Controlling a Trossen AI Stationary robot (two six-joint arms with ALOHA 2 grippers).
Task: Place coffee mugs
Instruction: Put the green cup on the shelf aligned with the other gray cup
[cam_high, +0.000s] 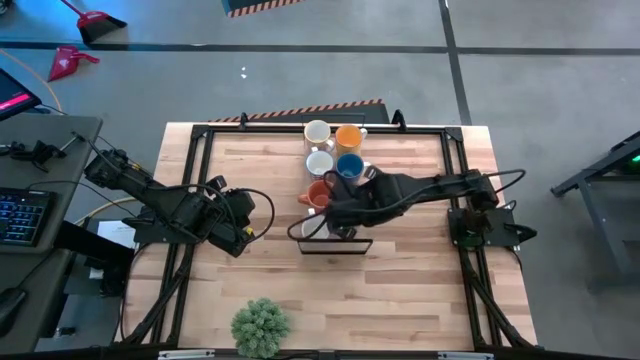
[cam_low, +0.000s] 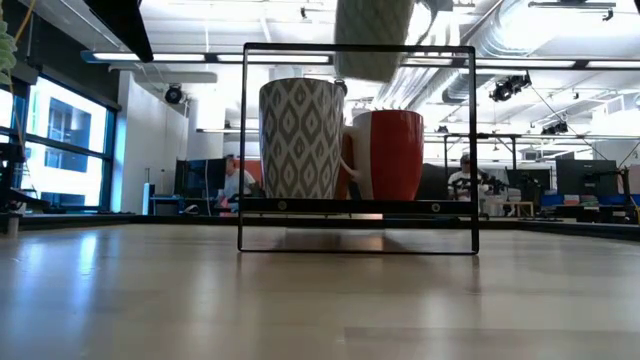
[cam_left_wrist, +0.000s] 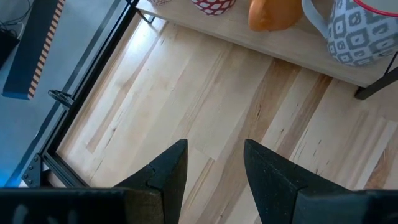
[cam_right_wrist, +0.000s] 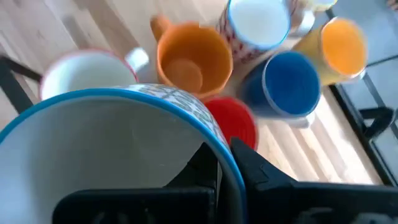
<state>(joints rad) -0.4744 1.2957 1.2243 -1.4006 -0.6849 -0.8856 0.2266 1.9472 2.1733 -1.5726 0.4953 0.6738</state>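
My right gripper (cam_right_wrist: 227, 163) is shut on a patterned mug with a blue rim (cam_right_wrist: 118, 99), which hangs above the black wire rack (cam_low: 357, 205) in the low view. On the rack stand a grey-patterned mug (cam_low: 300, 140) and a red mug (cam_low: 388, 155). Behind them on the rack are an orange mug (cam_high: 320, 193), a blue mug (cam_high: 350, 166), two white mugs (cam_high: 317, 132) and another orange one (cam_high: 349, 137). My left gripper (cam_left_wrist: 214, 168) is open above bare table to the rack's left (cam_high: 243, 225). My right gripper holds the blue-rimmed mug by its rim (cam_right_wrist: 217, 152), one finger (cam_right_wrist: 202, 168) inside the cup and one (cam_right_wrist: 264, 177) outside the wall. The mug is lifted clear, its patterned body (cam_low: 375, 35) above the rack's top bar.
A green spiky plant ball (cam_high: 260, 325) sits near the table's near edge, left of centre. A black frame (cam_high: 200, 160) runs around the tabletop. Open wood lies between the rack and the plant. People sit in the room beyond the table.
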